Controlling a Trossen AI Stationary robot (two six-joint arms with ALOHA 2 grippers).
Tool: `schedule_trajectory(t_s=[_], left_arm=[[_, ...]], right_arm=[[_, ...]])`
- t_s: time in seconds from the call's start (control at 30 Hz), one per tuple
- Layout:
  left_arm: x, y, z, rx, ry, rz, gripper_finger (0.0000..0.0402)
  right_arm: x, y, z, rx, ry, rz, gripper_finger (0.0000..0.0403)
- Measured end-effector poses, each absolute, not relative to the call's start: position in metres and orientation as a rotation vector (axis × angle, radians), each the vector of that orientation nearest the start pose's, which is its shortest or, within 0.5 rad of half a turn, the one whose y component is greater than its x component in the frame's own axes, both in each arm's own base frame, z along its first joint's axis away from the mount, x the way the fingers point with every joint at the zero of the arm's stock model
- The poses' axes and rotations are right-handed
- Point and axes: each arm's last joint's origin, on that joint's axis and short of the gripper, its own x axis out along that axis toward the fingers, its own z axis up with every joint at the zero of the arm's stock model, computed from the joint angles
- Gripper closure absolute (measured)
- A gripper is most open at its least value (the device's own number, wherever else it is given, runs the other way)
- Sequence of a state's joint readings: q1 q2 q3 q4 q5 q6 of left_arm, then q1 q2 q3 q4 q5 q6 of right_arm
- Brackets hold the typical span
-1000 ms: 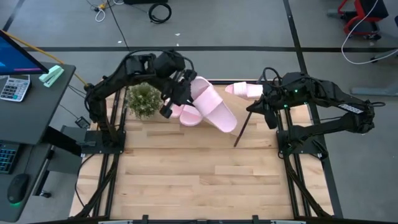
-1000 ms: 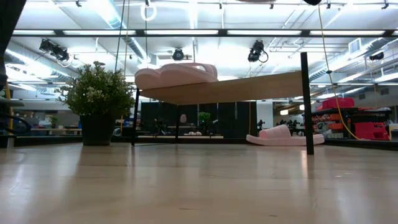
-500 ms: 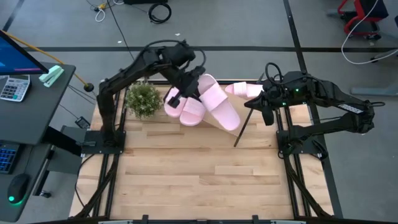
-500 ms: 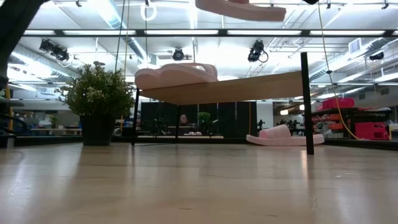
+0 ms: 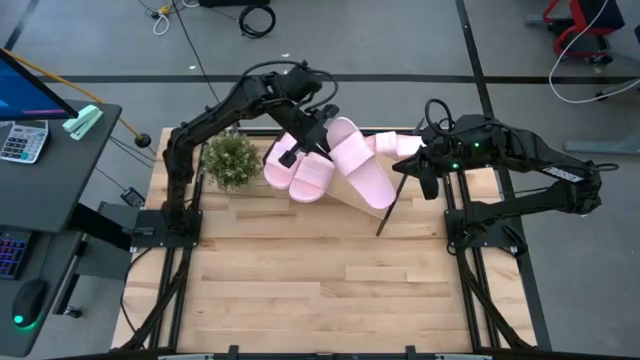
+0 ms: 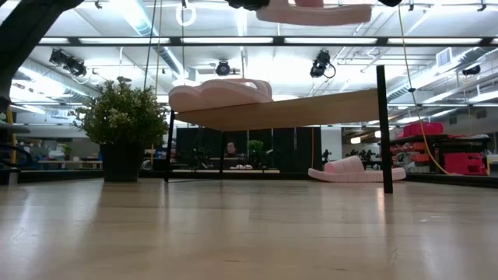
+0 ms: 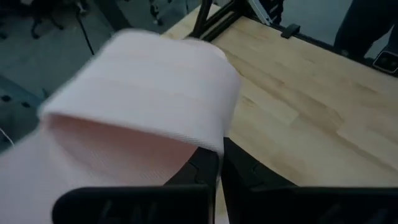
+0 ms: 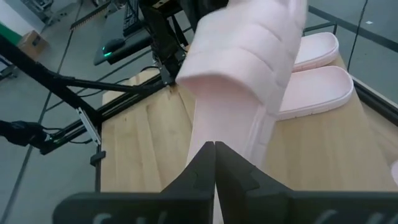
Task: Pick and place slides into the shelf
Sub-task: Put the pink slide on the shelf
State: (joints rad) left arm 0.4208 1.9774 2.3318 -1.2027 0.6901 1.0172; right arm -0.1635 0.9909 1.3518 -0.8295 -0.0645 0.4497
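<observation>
Two pink slides (image 5: pixel 297 172) lie side by side on the left part of the slanted shelf (image 6: pixel 311 109). A third slide (image 5: pixel 358 168) hangs tilted over the shelf's right part and shows at the top of the low view (image 6: pixel 315 12). My left gripper (image 5: pixel 303 150) is shut on it. The fourth slide (image 5: pixel 395 145) rests sole-down on the table by the far edge, behind the shelf (image 6: pixel 354 169). My right gripper (image 5: pixel 405 172) hovers shut and empty just right of the carried slide (image 8: pixel 242 81). My left gripper holds the carried slide by its wide strap band, at the band's edge (image 7: pixel 211 142), where the shut fingers (image 7: pixel 202 171) meet it. The band hides the exact place of contact. The slide hangs clear above the shelf, lying slantwise across it.
A potted plant (image 5: pixel 232 160) stands at the table's far left beside the shelf. The shelf's black leg (image 5: pixel 388 208) stands near my right gripper. The near half of the tabletop (image 5: pixel 320 290) is bare wood. A desk with a calculator (image 5: pixel 20 140) stands left of the table.
My left gripper has carried the slide toward the table's right edge and a little down, over the shelf. The slide has come into the top of the low view and slid rightward there, staying clear of the shelf.
</observation>
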Motion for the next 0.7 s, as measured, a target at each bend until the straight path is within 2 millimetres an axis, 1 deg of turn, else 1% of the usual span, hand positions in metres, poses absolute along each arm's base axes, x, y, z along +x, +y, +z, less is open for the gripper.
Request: schedule_trajectory(t_s=[0.2, 0.37, 0.53, 0.7], left_arm=[[0.367, 0.156, 0.415, 0.488, 0.460, -0.612, 0.0392], [0.366, 0.169, 0.412, 0.494, 0.423, -0.613, 0.0392], [0.366, 0.184, 0.402, 0.427, 0.384, -0.659, 0.0392], [0.369, 0.191, 0.393, 0.374, 0.319, -0.728, 0.0392]], right_arm=[[0.168, -0.026, 0.423, 0.495, 0.435, -0.212, 0.0388], [0.168, -0.026, 0.423, 0.537, 0.431, -0.223, 0.0388], [0.168, -0.026, 0.423, 0.565, 0.428, -0.230, 0.0390], [0.170, -0.027, 0.422, 0.580, 0.428, -0.259, 0.0388]])
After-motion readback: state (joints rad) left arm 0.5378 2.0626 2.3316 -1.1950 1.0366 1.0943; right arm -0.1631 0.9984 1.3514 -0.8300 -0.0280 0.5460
